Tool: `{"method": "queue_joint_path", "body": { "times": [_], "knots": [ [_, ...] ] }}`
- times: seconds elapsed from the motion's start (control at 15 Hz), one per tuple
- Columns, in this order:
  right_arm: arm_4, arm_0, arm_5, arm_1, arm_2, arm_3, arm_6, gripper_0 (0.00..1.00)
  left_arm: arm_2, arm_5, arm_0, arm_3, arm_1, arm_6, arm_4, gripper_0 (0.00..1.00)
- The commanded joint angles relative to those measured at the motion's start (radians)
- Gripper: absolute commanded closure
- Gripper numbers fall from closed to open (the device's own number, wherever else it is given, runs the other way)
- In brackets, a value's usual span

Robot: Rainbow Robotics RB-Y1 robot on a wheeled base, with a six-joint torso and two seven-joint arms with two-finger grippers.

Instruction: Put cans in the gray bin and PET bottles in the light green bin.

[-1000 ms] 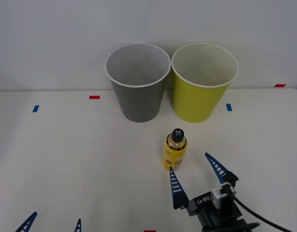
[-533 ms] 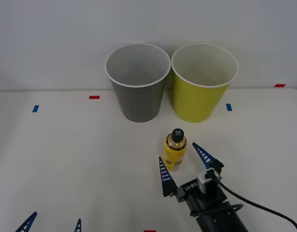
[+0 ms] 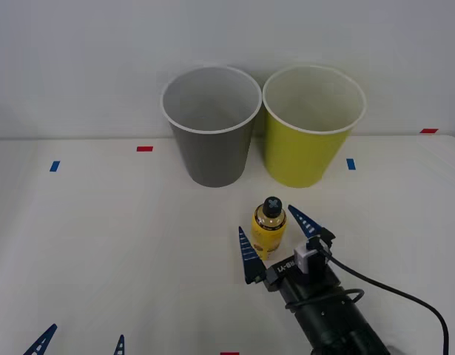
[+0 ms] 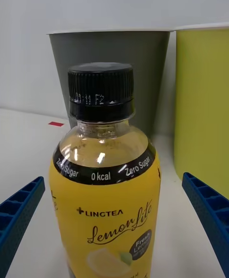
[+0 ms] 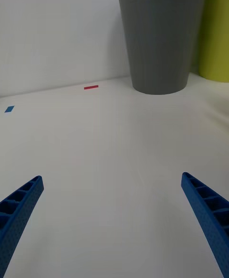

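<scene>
A plain pale wall is backing a white desk that is carrying small red and blue tape marks along its far edge. Two round tapered bins are standing side by side against the middle of the far edge, their white rims almost touching: the gray bin toward the desk's left and the light green bin toward its right, both upright and showing pale insides.

The PET bottle, small and yellow with a black screw cap, is standing upright on the desk near its middle, on the near side of the two bins and roughly in line with the gap between them, well apart from both. The right wrist view is showing its label with dark print reading "LemonLite" and a black band below the clear shoulder.

The right arm is reaching in from the near edge, its dark forearm and cable angling toward the far edge. The right hand is sitting low at the bottle, its blue ribbed fingers spread wide and straddling the bottle's body, one on each side; clear gaps are showing between the pads and the label, so nothing is being gripped.

The left hand is waiting at the near left corner of the desk, its fingers also spread wide over bare surface.
</scene>
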Motion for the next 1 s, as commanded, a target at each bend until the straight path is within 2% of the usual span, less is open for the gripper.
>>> {"method": "queue_joint_path", "body": {
  "times": [0.07,0.27,0.33,0.4,0.47,1.0],
  "knots": [
    [-0.012,-0.02,0.028,0.001,-0.005,0.0,-0.002,0.0,0.0,0.0,0.0,0.0,0.0,0.0,0.0,0.0],
    [-0.019,-0.029,0.037,0.001,-0.01,0.0,-0.003,0.0,0.0,0.0,0.0,0.0,0.0,0.0,0.0,0.0],
    [-0.019,-0.029,0.039,0.001,-0.01,0.0,-0.003,0.51,0.0,0.0,0.0,0.0,0.0,0.0,0.0,0.0],
    [-0.021,-0.029,0.04,0.001,-0.01,0.0,-0.005,0.86,0.0,0.0,0.0,0.0,0.0,0.0,0.0,0.0],
    [-0.026,-0.029,0.039,0.001,-0.007,0.0,-0.006,0.94,0.0,0.0,0.0,0.0,0.0,0.0,0.0,0.0],
    [-0.026,-0.026,0.039,0.001,0.001,-0.002,-0.002,0.99,0.0,0.0,0.0,0.0,0.0,0.0,0.0,0.0]
  ]
}}
